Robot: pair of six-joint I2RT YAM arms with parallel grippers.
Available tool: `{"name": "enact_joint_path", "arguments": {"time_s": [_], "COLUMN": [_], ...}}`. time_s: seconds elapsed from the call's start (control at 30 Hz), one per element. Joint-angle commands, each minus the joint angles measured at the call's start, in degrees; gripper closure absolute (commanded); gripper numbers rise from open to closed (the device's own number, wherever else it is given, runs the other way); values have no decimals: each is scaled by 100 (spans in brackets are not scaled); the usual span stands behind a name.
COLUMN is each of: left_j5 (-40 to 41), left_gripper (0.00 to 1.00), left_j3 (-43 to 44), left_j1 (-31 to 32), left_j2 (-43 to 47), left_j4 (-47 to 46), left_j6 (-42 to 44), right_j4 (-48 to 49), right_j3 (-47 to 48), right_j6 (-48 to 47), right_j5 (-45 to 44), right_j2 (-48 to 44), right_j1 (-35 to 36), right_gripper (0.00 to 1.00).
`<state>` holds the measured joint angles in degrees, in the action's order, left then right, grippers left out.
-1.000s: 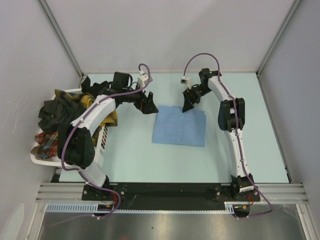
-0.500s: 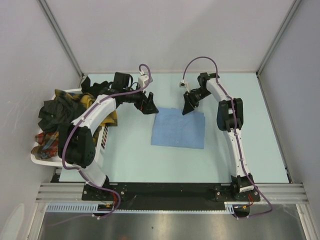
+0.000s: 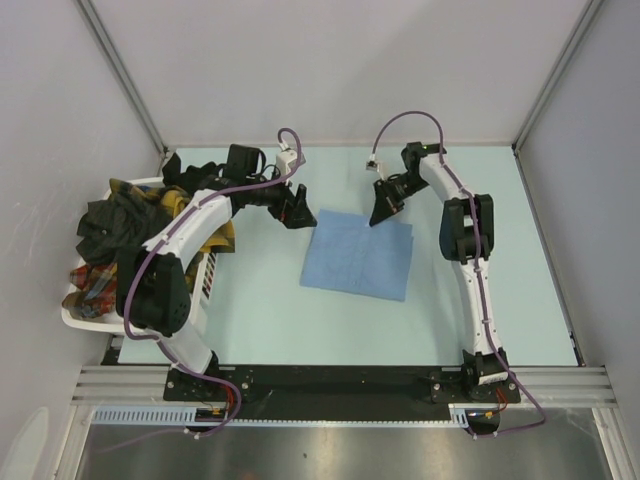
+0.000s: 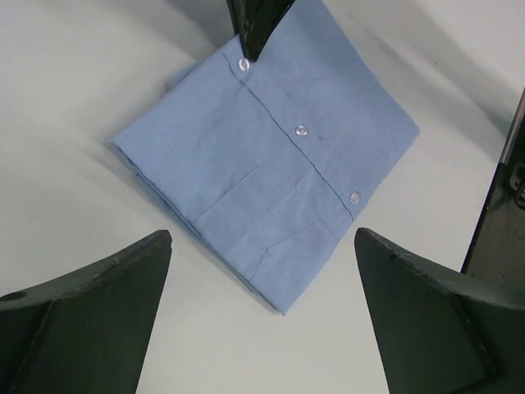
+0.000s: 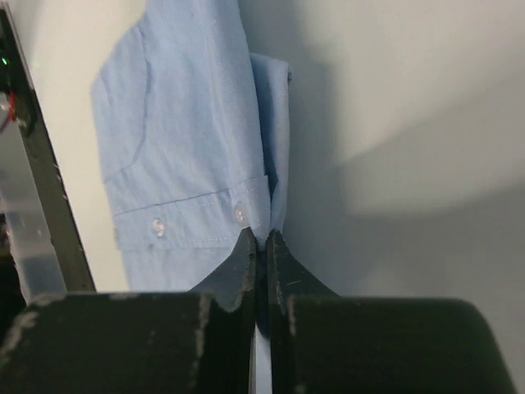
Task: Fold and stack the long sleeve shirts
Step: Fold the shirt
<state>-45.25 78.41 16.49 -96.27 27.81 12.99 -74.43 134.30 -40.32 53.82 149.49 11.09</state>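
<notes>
Light blue shirt (image 3: 357,256) lies flat on the pale table (image 3: 260,310), folded down to a compact rectangle, button placket and chest pocket facing up, edges roughly squared. Right gripper (image 3: 381,212) sits at the shirt's far edge by the top button; its jaws are pressed together, and in the right wrist view the cloth edge runs in between the tips, so it looks like a pinch on that edge. Left gripper (image 3: 298,212) hovers just off the shirt's far-left corner, clear of the cloth, jaws spread wide. Well to the left of the shirt, the white slatted basket (image 3: 75,318) holds the rest in a loose heap: a dark green-black shirt (image 3: 105,225), a yellow-black plaid shirt (image 3: 175,200) and a red plaid shirt (image 3: 92,280), all crumpled and unfolded. Judgement: first shirt is essentially folded, with perhaps a final tidy or shift of position under way. At least three shirts are left to pull out, fold and stack on the blue one, so the task is early, roughly a quarter through.
</notes>
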Motion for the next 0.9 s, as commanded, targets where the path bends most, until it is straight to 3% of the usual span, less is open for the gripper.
{"name": "enact_joint_path", "arguments": {"time_s": [0.0,0.2,0.33,0.47,0.6,0.7,0.73,0.87], "left_j5": [-80,-71,7,113,280,395,421,403], "left_gripper": [1,1,1,0,1,0,0,1], "left_j3": [-71,-151,-160,-203,-300,-397,-440,-660], "left_j1": [-41,-111,-225,-409,-577,-656,-699,-814], "left_j2": [337,460,495,513,539,644,671,846], "left_j4": [-13,22,31,-30,-66,-74,-74,-109], "left_j6": [19,45,28,-139,-245,-245,-245,-332], "right_j4": [928,1466,1992,3071,4049,5129,5384,5783], "right_j3": [-123,447,352,-876,-3121,-4549,-5414,-6249], "right_j6": [919,1175,982,255,-283,-258,-223,383], "right_j5": [59,-644,-1669,-2805,-4725,-5721,-5899,-6375], "right_j2": [-1438,-1976,-2624,-3460,-4164,-4735,-4832,-4895], "right_j1": [-265,-608,-573,-13,847,1577,1763,2616], "right_gripper": [100,100,100,100,100,100,100,100]}}
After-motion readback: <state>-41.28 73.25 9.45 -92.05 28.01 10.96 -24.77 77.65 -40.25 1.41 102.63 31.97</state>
